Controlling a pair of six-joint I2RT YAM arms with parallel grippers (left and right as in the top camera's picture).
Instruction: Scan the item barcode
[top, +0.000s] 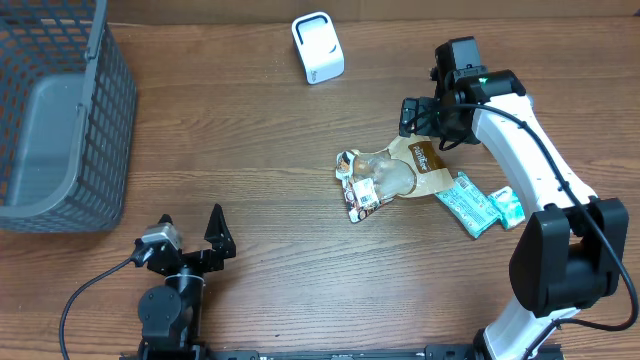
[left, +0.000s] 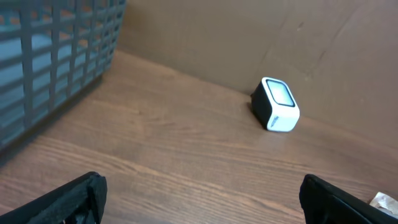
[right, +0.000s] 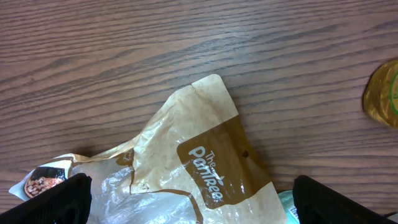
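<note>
Right gripper (right: 193, 205) spread wide, pinching nothing; black fingertips (right: 56, 199) sit at the bottom corners of the wrist view. Brown snack bag (right: 199, 155) lies flat on the table (right: 124, 50) in the gap between them, its top corner poking out past the tips. The tips hang well above the bag. Seen from overhead, right gripper (top: 422, 118) sits over the upper right end of the snack bag (top: 400, 168), which is crumpled, with a clear middle and its printed end toward the right. Teal packets (top: 478, 205) right against the bag's lower right edge, partly under the right arm. Small yellowish thing (right: 382, 93) at the right edge of the wrist view, too cropped to identify. Left gripper (top: 192, 238) also spread wide and empty, raised toward the front left of the table, well apart from the bag. White scanner (left: 277, 106) ahead of it at the far side of the table, window tilted up, well apart from bag and both grippers. Grey mesh basket (top: 60, 120) at far left.
</note>
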